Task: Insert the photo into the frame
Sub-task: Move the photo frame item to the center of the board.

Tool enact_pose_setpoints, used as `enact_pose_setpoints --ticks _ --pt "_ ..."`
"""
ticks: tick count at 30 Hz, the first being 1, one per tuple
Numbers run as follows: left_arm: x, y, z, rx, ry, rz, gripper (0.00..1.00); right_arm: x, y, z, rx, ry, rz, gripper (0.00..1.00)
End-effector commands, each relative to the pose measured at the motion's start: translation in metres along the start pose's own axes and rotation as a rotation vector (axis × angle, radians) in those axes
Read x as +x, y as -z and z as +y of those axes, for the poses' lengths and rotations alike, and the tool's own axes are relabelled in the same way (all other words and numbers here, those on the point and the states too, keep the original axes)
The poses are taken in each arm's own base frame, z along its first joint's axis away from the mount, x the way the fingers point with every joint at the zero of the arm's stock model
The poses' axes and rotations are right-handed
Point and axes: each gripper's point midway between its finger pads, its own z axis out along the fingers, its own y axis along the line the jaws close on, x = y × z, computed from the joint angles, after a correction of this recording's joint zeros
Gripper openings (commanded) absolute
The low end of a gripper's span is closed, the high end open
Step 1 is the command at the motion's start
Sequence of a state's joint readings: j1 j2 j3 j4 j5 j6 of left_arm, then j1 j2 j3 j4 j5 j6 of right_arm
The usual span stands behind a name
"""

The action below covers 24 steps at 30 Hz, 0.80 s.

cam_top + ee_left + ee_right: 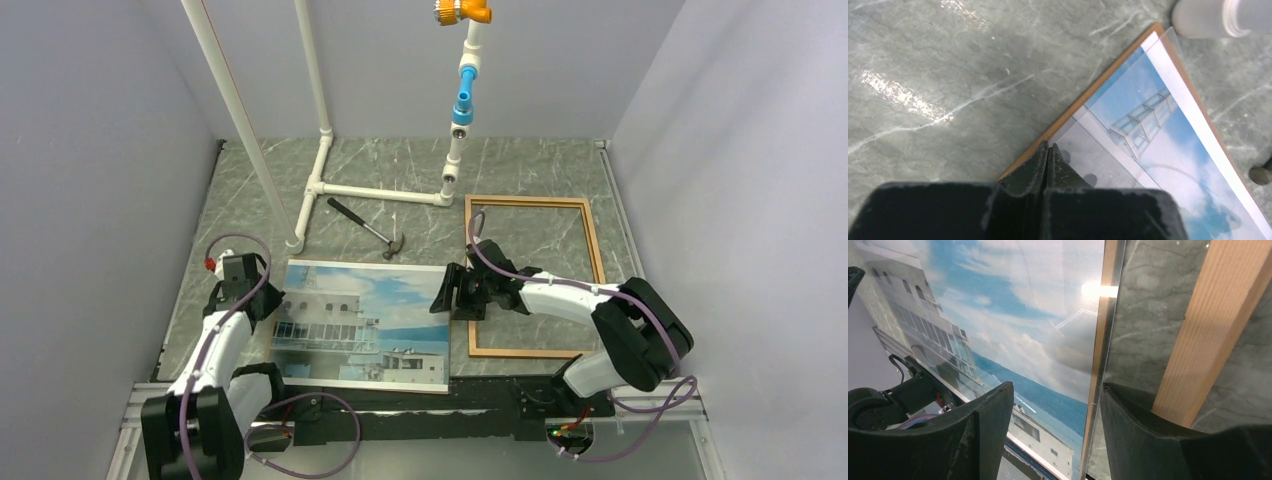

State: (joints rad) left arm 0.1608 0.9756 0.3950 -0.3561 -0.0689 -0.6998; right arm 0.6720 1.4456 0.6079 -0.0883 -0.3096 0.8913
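Top external: one photo, one frame, one hammer; left gripper clenched, right gripper spread.

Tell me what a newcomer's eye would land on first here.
The big photo of a white building and blue sky, lying face up before the left arm, strikes first. The empty frame lies to its right. The left gripper is shut at the photo's left edge; the right gripper stands open at its right edge.

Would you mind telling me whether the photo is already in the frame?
Out. The photo lies on the table beside the frame, whose opening shows bare tabletop.
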Motion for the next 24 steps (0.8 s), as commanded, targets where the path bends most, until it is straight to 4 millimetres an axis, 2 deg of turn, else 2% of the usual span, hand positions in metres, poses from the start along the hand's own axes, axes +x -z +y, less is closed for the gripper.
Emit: enact_pose_setpoints --ticks 1,3,6,12,17,21,24 --pt "0.057 0.024 -0.007 0.074 -0.018 0.222 0.01 0.004 0.007 0.029 -0.117 0.014 0.002 0.65" --pt "0.060 0.025 -0.006 0.072 -0.020 0.217 0.00 0.004 0.011 0.031 -0.129 0.017 -0.005 0.63" --pt "0.064 0.023 -0.004 0.061 -0.016 0.234 0.00 0.003 0.016 0.033 -0.138 0.023 -0.016 0.54" --pt "0.068 0.017 0.003 0.025 -0.030 0.257 0.00 0.004 0.028 0.042 -0.172 0.020 -0.031 0.46" --pt "0.066 0.018 0.003 0.016 -0.029 0.248 0.00 0.001 0.042 0.054 -0.234 0.005 -0.064 0.45" --pt "0.065 0.020 -0.010 0.086 -0.036 0.257 0.00 -0.001 0.053 0.060 -0.252 0.009 -0.093 0.44" --pt "0.064 0.024 -0.023 0.155 -0.035 0.261 0.00 -0.001 0.058 0.056 -0.241 -0.002 -0.110 0.45"
